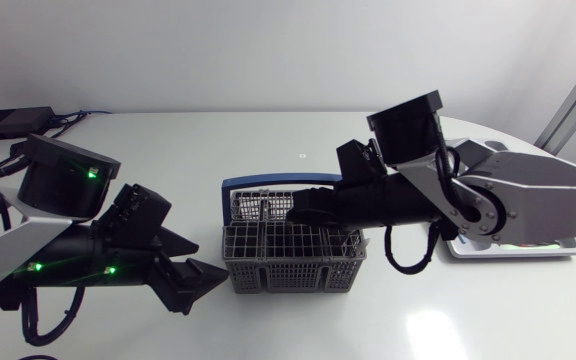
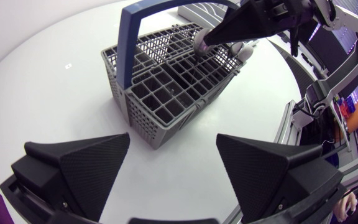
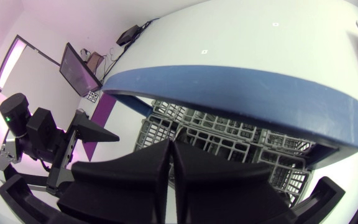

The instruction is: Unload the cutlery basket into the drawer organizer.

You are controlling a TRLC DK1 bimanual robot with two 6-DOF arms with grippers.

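Observation:
The grey cutlery basket (image 1: 293, 262) with its blue handle (image 1: 268, 185) stands mid-table. My right gripper (image 1: 293, 212) comes in from the right under the handle, its tip above the basket's rear compartments. The fingers are pressed together in the right wrist view (image 3: 171, 146), over the basket grid (image 3: 241, 134). Whether a piece of cutlery is pinched there I cannot tell. My left gripper (image 1: 213, 258) hangs open just left of the basket, empty, with the basket (image 2: 166, 93) ahead of its spread fingers (image 2: 173, 140). The right gripper tip (image 2: 202, 43) shows at the basket's far side.
A white tray (image 1: 513, 250) lies at the right under my right arm. A black box (image 1: 13, 122) with cables sits at the back left corner. Bare white tabletop lies in front of and behind the basket.

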